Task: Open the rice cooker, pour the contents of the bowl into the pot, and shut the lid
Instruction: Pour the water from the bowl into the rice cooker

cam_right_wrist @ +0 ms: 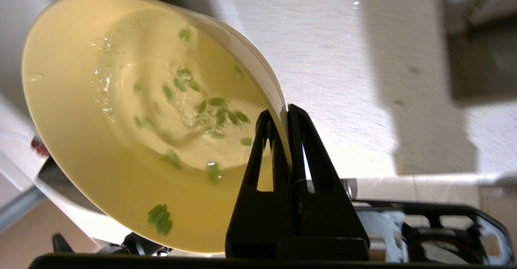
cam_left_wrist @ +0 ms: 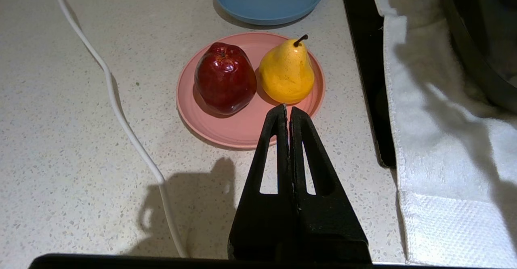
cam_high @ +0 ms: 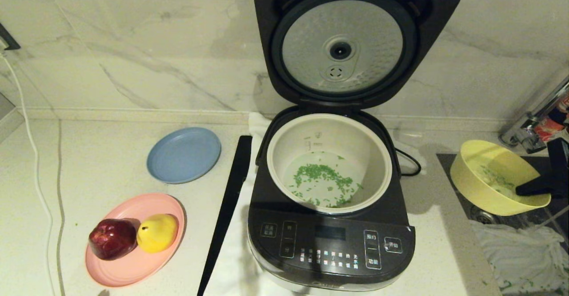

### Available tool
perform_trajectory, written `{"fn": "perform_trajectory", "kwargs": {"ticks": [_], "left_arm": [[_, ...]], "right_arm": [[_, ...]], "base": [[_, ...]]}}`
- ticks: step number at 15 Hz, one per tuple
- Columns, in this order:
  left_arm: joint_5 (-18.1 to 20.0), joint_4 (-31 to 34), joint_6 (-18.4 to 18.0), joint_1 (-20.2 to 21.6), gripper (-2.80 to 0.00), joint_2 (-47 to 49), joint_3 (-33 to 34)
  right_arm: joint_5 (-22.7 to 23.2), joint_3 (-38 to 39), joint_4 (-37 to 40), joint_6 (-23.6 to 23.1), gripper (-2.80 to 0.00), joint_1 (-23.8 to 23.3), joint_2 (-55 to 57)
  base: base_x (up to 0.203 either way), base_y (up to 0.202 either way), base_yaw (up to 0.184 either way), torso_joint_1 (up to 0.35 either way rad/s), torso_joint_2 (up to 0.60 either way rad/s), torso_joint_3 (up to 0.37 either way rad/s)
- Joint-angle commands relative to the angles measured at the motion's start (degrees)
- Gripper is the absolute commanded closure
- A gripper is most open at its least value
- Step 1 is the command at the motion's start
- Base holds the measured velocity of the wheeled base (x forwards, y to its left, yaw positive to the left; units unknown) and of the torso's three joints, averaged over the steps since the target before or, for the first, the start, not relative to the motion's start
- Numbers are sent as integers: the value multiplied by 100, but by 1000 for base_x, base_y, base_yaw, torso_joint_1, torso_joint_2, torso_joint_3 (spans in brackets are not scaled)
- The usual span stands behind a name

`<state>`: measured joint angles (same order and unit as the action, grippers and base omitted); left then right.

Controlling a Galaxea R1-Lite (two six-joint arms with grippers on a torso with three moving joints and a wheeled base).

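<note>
Speckled white counter, marble wall. Dark grey rice cooker (cam_high: 331,238), lid (cam_high: 355,42) up; green bits (cam_high: 324,182) in cream pot (cam_high: 329,162). Right gripper (cam_right_wrist: 287,117) pinches pale-yellow plastic bowl (cam_high: 493,180) rim, tilted beside cooker, water and green bits inside. Left gripper (cam_left_wrist: 288,113) closed, empty.

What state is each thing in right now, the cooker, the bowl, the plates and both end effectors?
Lid: open, upright.
Pot: green bits inside.
Bowl: tilted, water and green bits inside.
Right end effector: shut on bowl rim.
Left end effector: shut, empty.
Pink plate: holds apple, pear.
Blue plate: empty.
</note>
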<state>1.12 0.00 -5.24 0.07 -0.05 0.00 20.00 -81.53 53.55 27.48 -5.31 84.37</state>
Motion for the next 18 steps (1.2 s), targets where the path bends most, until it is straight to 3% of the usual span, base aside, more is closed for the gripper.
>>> {"fn": "perform_trajectory", "kwargs": {"ticks": [1, 4, 8, 14, 18], "left_arm": [[2, 0, -3, 1, 0, -4, 52], [2, 0, -3, 0, 0, -4, 53], [2, 0, -3, -1, 0, -4, 48], [2, 0, -3, 1, 0, -4, 53], [2, 0, -3, -7, 0, -4, 53]], "right_arm": [[-443, -365, -7, 315, 0, 876, -61], [-1385, -1017, -102, 807, 0, 2050, 125], [-2428, -1793, -132, 1215, 0, 3222, 717], [-3590, -2886, -314, 1440, 0, 4191, 1693], [-4194, -2878, -984, 1436, 0, 4319, 1908]], "base": [[0, 0, 0, 0, 0, 0], [0, 0, 0, 0, 0, 0], [0, 0, 0, 0, 0, 0], [0, 0, 0, 0, 0, 0], [0, 0, 0, 0, 0, 0]]}}
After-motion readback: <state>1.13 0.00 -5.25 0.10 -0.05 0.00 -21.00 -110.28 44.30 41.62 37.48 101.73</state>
